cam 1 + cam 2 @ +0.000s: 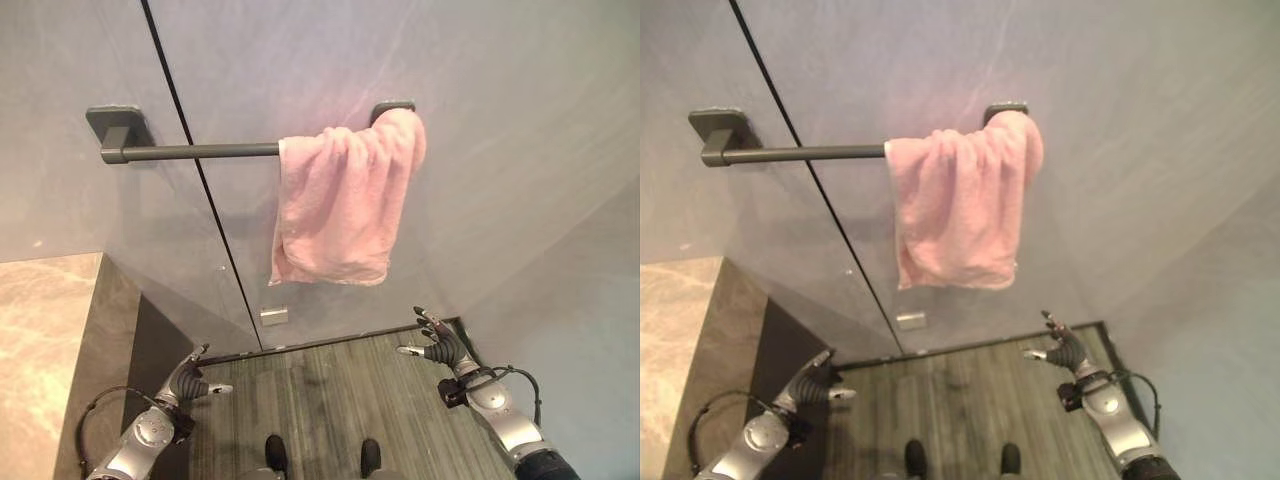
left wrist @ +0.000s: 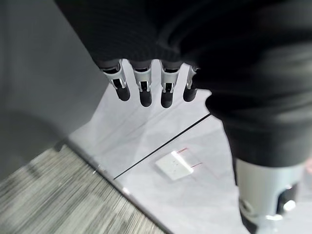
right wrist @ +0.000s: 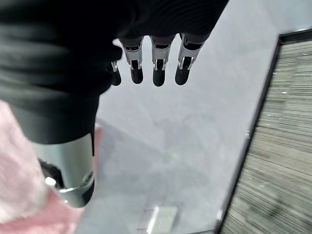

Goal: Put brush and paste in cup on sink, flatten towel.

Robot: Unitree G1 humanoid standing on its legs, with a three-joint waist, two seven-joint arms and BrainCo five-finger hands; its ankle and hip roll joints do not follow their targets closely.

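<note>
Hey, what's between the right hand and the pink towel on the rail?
Nothing: in the left eye view the right hand hangs open below the pink towel, with bare grey wall between them.

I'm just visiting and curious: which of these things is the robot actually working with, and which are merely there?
For the job:
pink towel, bunched at one end of the dark rail
left hand, open
right hand, open

Just there:
small wall plate
</note>
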